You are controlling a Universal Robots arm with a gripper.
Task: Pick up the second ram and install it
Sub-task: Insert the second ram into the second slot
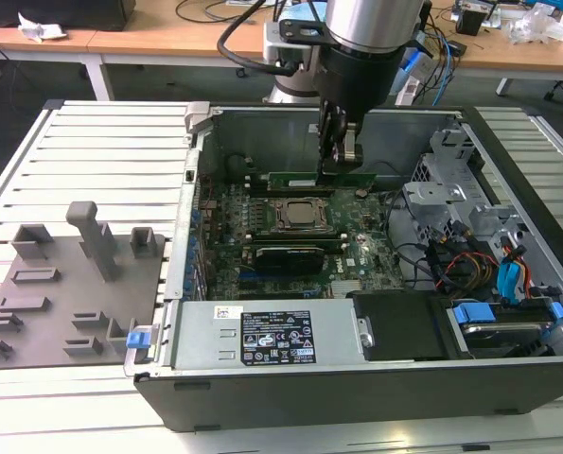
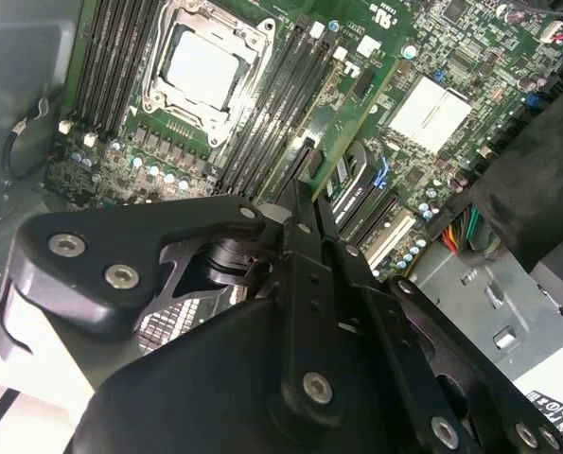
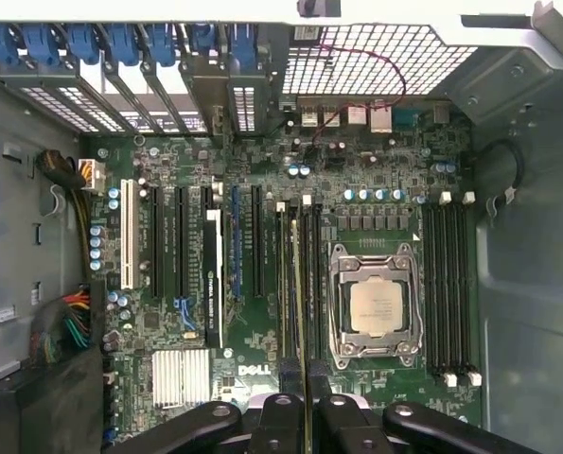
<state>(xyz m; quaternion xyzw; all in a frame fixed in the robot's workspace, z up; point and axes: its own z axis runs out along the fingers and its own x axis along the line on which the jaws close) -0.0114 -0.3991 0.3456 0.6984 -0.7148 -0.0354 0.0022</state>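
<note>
Exterior view: the black pincer (image 1: 335, 166) on the silver robot arm (image 1: 366, 28) reaches down into the open black computer box (image 1: 357, 402). It is shut tight on the second ram (image 1: 295, 179), a long thin green board stick, and holds it by the top edge. The stick is held level in the air, over the slots on the graphics card's side of the square silver chip holder (image 1: 295, 216), in the middle of the green main board (image 1: 357, 257). It is not in a long black slot yet.

In the first wrist view the stick (image 3: 297, 284) shows its thin edge. It runs above black slots just beside the chip holder (image 3: 376, 307), and the pincer (image 3: 300, 378) grips it from both sides.

On the exterior view's left, right beside the box, a grey plastic tray with blocks (image 1: 63, 284) lies on the ribbed white table (image 1: 101, 142).
</note>
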